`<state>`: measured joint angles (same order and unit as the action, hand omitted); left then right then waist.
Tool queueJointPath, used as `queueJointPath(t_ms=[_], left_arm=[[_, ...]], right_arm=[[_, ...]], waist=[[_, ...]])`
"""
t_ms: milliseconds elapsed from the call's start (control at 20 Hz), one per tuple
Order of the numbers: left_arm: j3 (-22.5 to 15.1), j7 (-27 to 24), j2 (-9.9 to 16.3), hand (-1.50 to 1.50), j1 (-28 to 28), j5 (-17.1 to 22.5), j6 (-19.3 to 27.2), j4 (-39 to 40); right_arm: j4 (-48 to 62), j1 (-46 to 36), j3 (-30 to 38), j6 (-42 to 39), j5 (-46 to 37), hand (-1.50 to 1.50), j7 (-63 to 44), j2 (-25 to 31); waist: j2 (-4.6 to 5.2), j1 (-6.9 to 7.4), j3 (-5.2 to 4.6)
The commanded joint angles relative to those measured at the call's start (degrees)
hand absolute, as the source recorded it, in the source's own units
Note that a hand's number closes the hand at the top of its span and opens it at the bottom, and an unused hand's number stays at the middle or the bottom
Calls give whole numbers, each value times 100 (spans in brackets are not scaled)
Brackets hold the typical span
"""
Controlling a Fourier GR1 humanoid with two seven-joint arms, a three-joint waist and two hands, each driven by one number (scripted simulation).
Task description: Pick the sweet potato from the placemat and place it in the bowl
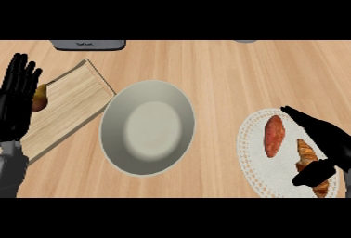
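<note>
Reddish sweet potato (274,135) lies on white lacy placemat (255,155), untouched. Right hand (322,142) spread beside it, over golden croissant (310,166). Risk: fingers closing on croissant instead. Grey bowl (113,116) waits left.

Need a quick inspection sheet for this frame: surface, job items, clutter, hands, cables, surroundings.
Surface: light wooden counter.
Job's things: sweet potato lies on the white round placemat at the right; grey bowl sits mid-counter, nothing in it.
Clutter: croissant on the placemat beside the sweet potato, partly under the right hand; wooden cutting board at the left with a pear on it, partly hidden.
Hands: right hand open above the placemat, holding nothing; left hand open at the left edge, fingers up, resting.
Cables: nothing seen.
Surroundings: grey appliance at the far edge, cut off; another grey object barely showing.
</note>
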<state>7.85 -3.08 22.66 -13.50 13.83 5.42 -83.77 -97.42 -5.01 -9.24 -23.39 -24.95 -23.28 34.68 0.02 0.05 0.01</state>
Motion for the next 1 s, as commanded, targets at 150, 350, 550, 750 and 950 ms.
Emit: queueJointPath(t_ms=[150, 350, 550, 750, 950], left_arm=[[184, 452, 63, 0, 108, -70, -153, -531], [296, 75, -112, 0, -458, -156, -221, 373], [363, 298, -126, 0, -76, -180, -347, -135], [342, 298, -288, 0, 10, -315, -227, -329], [389, -107, -384, 0, -234, -455, -370, 285]], right_arm=[[694, -132, 104, 221, -637, -150, 798, -485], [749, -230, 207, 29, -779, -150, 1041, -517], [1028, -332, 194, -154, -1117, -150, 888, -783], [1593, -588, 163, 97, -1454, -150, 1064, -1122], [1637, -576, 305, -25, -1588, -150, 1155, -1260]], waist=[[-4, 14, 0], [2, -29, -2], [-2, -2, -1], [-2, 12, 0], [-1, -6, -1]])
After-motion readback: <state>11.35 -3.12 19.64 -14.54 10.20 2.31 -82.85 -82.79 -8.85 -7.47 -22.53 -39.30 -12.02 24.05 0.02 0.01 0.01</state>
